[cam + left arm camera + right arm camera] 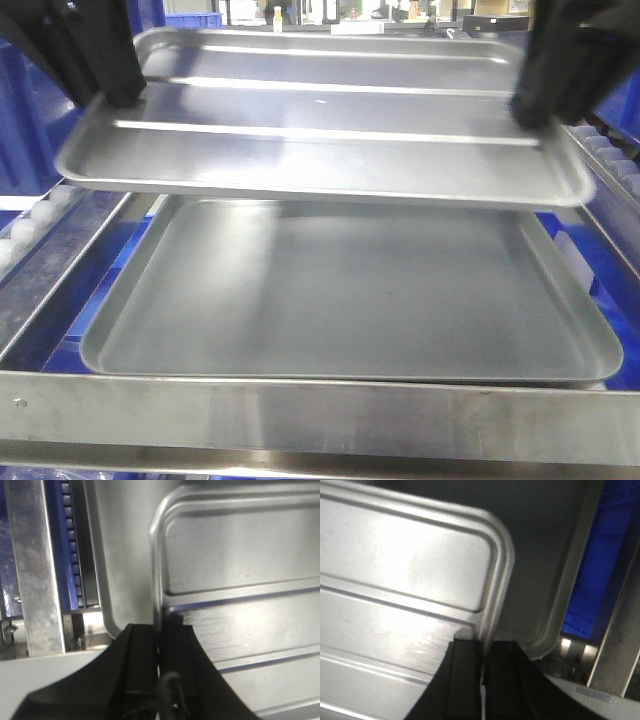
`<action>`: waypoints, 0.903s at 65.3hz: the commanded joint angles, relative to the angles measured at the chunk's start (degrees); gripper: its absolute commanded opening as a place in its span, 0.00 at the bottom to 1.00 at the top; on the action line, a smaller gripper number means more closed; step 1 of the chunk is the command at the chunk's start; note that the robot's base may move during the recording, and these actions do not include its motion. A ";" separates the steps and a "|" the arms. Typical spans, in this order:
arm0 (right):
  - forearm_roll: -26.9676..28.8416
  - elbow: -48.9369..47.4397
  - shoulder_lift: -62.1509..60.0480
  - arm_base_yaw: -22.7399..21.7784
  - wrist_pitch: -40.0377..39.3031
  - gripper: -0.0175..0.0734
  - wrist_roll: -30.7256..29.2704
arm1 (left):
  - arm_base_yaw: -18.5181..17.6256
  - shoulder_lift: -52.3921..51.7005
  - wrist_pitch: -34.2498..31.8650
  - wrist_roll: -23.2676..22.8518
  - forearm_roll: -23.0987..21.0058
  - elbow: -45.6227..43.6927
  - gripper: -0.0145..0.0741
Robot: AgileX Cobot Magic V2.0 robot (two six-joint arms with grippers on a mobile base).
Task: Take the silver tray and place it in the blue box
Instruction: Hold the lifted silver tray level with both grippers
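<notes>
The silver tray (330, 150), shiny with two long ridges, hangs level above a duller grey tray (350, 300). My left gripper (118, 98) is shut on its left rim and my right gripper (535, 112) on its right rim. In the left wrist view the black jaws (159, 630) pinch the tray's rolled edge (157, 570). The right wrist view shows the same: the jaws (484, 647) are clamped on the rim (497, 595) near a rounded corner. Parts of the blue box (600, 275) show beside and below the grey tray, also in the right wrist view (602, 565).
The grey tray lies under the lifted one, between two metal roller rails (35, 215) (610, 155). A steel frame bar (320, 415) crosses the front. More blue crates (25, 130) stand at the left and back.
</notes>
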 commanded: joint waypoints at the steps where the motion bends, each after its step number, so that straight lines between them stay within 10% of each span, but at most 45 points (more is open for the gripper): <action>1: -4.51 -1.14 -4.33 0.87 0.37 0.25 -0.57 | -1.77 -2.50 1.07 -0.74 3.79 -2.25 0.05; 59: -9.60 -1.49 -6.00 0.82 4.86 0.25 3.52 | -3.09 -0.02 5.95 -5.12 6.75 -4.22 0.05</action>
